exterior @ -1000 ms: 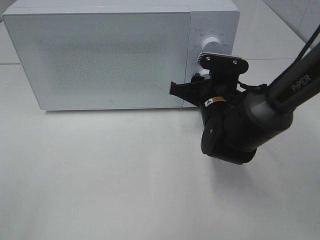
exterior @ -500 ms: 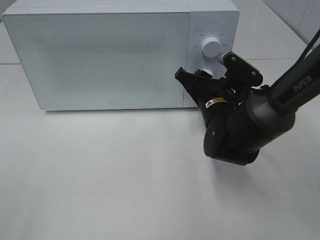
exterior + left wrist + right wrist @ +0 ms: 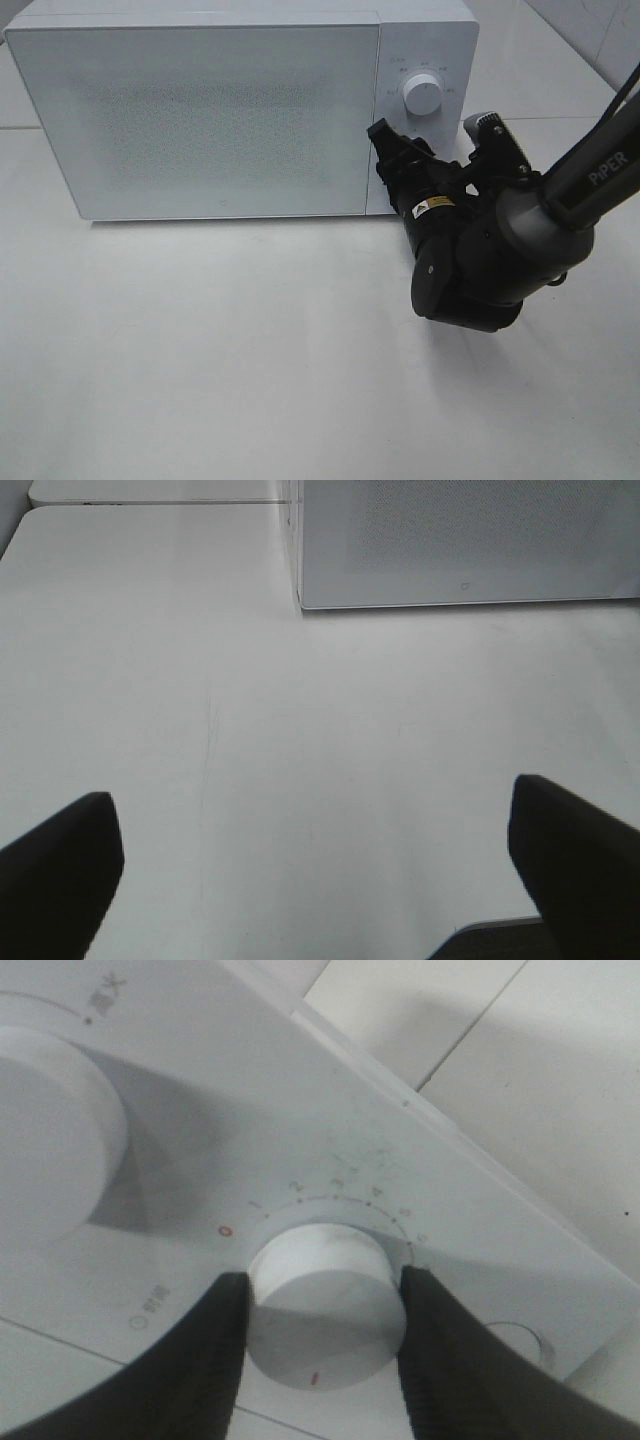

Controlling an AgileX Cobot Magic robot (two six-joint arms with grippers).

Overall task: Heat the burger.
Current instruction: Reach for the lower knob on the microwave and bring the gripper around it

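From above, the white microwave point(image 3: 200, 110) stands on the table point(image 3: 200, 350) with its door shut, and the right gripper point(image 3: 432, 150) is at its control panel below the upper knob point(image 3: 421, 95); where the burger is cannot be told. The left wrist view shows the left gripper point(image 3: 315, 870) spread wide over bare tabletop. In the right wrist view both fingers point(image 3: 205, 1360) clamp the lower dial point(image 3: 325, 1295).

This looks like a robot test bench set up as a kitchen corner. A white microwave point(image 3: 200, 110) with a numbered timer dial point(image 3: 322, 1295) fills the high view from 10 to 1 o'clock, standing on a plain white tabletop point(image 3: 200, 360). A black arm point(image 3: 530, 225) lettered PiPER reaches in from 3 o'clock, and pale seamed tiles point(image 3: 590, 30) show at 1 o'clock.
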